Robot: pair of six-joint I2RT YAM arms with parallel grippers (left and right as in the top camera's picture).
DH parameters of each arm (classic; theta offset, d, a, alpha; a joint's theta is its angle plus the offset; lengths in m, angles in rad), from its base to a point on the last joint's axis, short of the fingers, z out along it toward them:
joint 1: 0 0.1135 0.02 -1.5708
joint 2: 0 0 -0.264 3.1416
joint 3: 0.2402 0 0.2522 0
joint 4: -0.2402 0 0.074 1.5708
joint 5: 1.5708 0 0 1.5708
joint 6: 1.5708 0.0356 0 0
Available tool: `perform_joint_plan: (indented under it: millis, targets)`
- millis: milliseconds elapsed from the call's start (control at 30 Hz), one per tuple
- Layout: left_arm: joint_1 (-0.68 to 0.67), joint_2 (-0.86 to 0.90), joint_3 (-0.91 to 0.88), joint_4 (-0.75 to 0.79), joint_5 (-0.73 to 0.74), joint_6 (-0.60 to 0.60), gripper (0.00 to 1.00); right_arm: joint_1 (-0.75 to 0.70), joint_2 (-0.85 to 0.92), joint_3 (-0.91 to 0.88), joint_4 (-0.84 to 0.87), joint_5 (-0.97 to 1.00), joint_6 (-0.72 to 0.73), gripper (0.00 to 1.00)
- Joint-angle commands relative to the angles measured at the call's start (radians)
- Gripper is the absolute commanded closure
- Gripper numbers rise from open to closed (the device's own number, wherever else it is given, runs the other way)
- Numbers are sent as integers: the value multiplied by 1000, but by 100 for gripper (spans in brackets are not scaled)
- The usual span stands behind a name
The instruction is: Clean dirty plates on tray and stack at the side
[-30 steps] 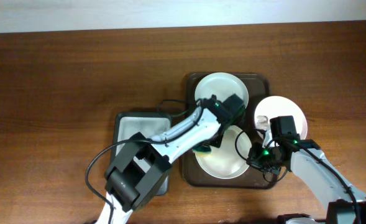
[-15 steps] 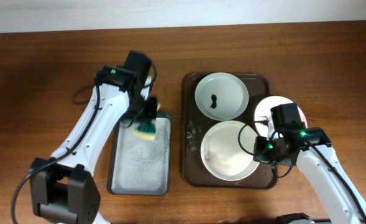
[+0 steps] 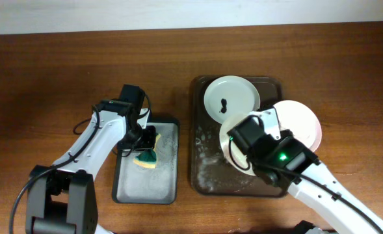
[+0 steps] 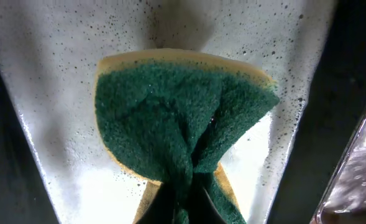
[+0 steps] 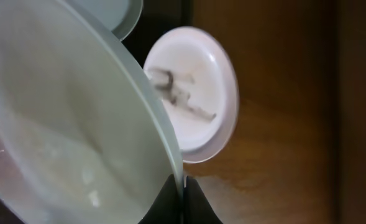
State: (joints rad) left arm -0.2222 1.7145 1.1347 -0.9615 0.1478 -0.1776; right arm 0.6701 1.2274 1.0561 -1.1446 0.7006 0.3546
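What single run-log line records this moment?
left gripper: shut on sponge over grey tray | right gripper: shut on held plate | smudged plate: on brown tray

Overhead view: you see even, diffuse light from above; the tabletop [image 3: 48, 78] carries a mild sheen and the arms [image 3: 100, 140] cast only soft, short shadows. Left wrist view: the green sponge [image 4: 170, 118] is fairly sharp, while the grey tray [image 4: 58, 93] beneath glares nearly white — the frame's edges fall to black. Right wrist view: dimmer; the near plate [image 5: 64, 124] is a soft blur, the pinkish plate [image 5: 195, 93] beyond it clearer.
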Motion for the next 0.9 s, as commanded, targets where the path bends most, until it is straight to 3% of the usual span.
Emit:
perform_joint_plan:
  millis: [0, 67, 133, 233, 300, 333, 367, 867]
  targets:
    - [3, -28, -4, 4, 18, 15, 91, 104, -11, 23, -2, 193, -10, 96]
    - [3, -29, -4, 4, 18, 15, 66, 163, -11, 23, -10, 241, -9, 96]
    - [3, -29, 0, 6, 22, 15, 54, 206, -11, 23, -16, 278, -6, 96]
    - [3, -43, 34, -11, 52, 15, 51, 248, -11, 23, -23, 284, -6, 96]
    - [3, -82, 48, -9, 58, 15, 41, 270, -11, 23, -24, 284, -5, 96]
    - [3, -100, 48, 2, 57, 15, 11, 274, -11, 23, -23, 285, -5, 96]
    - [3, -108, 48, 8, 57, 15, 0, 274, -11, 23, -24, 285, -5, 96]
    - [3, -109, 48, 10, 58, 15, 0, 274, -11, 23, -23, 329, -6, 96]
